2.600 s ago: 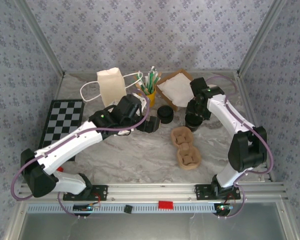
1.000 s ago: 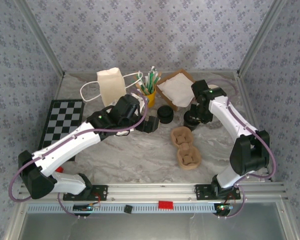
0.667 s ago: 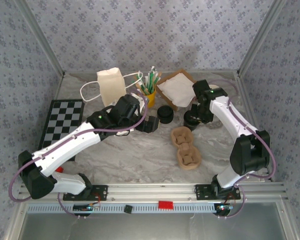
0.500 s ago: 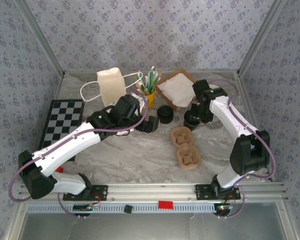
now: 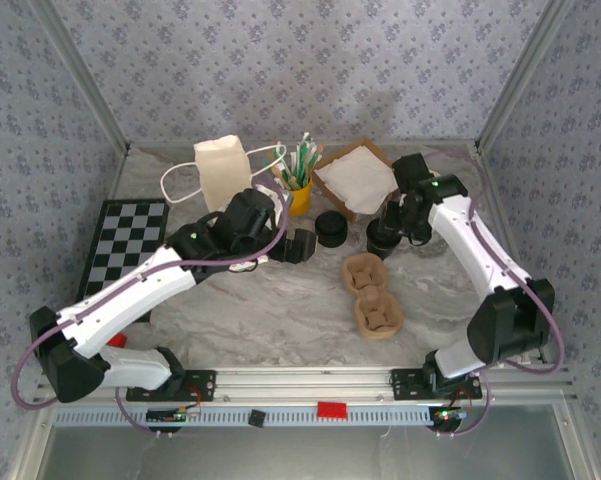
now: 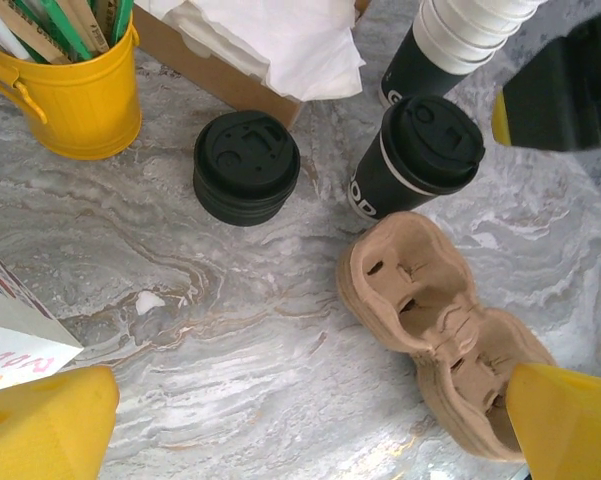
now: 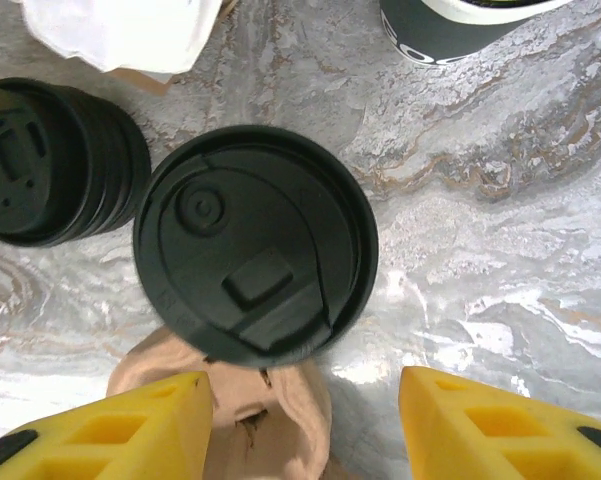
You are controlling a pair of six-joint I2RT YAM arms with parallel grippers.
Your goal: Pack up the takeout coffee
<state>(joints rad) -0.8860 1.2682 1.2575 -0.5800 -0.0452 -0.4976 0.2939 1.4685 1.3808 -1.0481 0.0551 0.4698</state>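
Between patterned walls (image 5: 280, 60), a marbled table (image 5: 270, 312) bears the cup carrier (image 5: 372, 295).

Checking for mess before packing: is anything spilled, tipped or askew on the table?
Nothing stands out. The lidded cup stands upright beside the empty carrier, its lid sits flat, the stack of lids is tidy, and no spill shows on the table.

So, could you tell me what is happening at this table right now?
Takeout coffee is being packed. The right gripper hovers open above a lidded cup standing on the table beside the cardboard carrier, whose slots are empty. The left gripper is open too, holding nothing.
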